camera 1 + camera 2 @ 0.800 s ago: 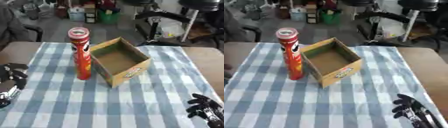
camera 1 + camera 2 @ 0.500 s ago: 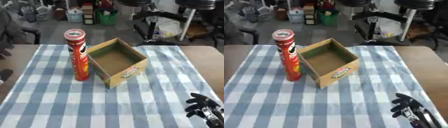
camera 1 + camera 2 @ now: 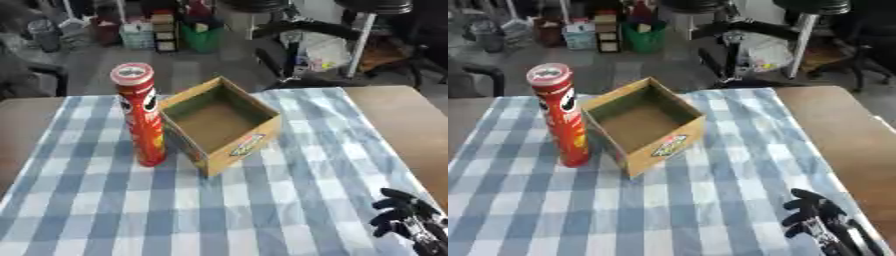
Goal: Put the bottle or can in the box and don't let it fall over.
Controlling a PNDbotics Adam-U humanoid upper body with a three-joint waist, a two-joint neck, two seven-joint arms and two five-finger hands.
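Right hand idle, fingers curled, lower right.

Only the right hand shows, at the lower right corner of both eye views. It is black, with thick, rounded fingers that look jointed in short segments. Toward the wrist the black gives way to paler, silvery parts, with small dark markings among them; finer detail there cannot be made out.
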